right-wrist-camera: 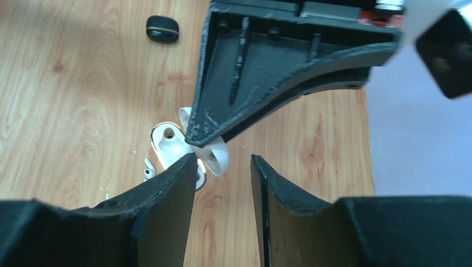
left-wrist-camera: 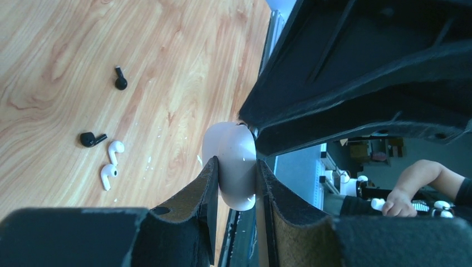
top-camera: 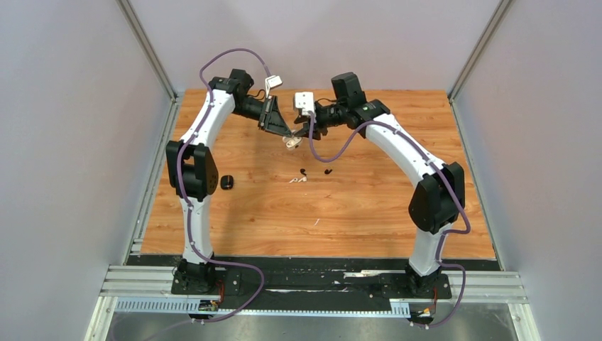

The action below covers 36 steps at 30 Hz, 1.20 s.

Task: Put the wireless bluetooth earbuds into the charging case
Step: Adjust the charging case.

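Observation:
My left gripper (left-wrist-camera: 236,167) is shut on a white charging case (left-wrist-camera: 231,142) and holds it above the table, at the back middle in the top view (top-camera: 291,143). In the right wrist view the case (right-wrist-camera: 170,140) is open, its lid (right-wrist-camera: 217,159) hanging down. My right gripper (right-wrist-camera: 222,161) is open and empty, its fingertips close beside the case; in the top view it (top-camera: 307,132) meets the left gripper (top-camera: 286,133). Two white earbuds (left-wrist-camera: 111,162) and two black earbuds (left-wrist-camera: 92,138) (left-wrist-camera: 120,79) lie on the wood. They also show below the grippers in the top view (top-camera: 298,180) (top-camera: 304,171) (top-camera: 327,171).
A closed black case (top-camera: 226,182) lies left of the earbuds, also seen in the right wrist view (right-wrist-camera: 162,29). A small white speck (top-camera: 316,222) lies nearer the front. Grey walls enclose the wooden table (top-camera: 383,206) on three sides.

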Available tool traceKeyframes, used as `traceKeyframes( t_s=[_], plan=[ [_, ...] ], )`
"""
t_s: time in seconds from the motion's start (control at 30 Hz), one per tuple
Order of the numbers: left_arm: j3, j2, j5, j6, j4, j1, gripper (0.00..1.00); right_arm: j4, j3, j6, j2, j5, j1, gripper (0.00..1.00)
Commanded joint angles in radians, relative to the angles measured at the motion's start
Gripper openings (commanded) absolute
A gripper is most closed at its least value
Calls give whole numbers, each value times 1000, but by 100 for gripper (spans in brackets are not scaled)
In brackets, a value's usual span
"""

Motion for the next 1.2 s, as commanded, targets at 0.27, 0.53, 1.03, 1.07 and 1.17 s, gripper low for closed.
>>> traceKeyframes(
  t_s=[0.27,0.53,1.03,1.07,1.17],
  plan=[
    [11,-23,-114,93,-16,2,0,65,-71,381,-118,-143,-153,45],
    [-113,-109,-234,-26,99,39,0,37,-209,431,-50,-84,-182,36],
    [-353,-251,-366,-191,318,126,0,114,-310,804,55,192,-21,37],
    [-356,-257,-366,-193,323,128,0,112,-311,816,64,208,-12,35],
    [-363,-269,-370,-200,329,138,0,107,-289,862,97,305,15,37]
  ],
)
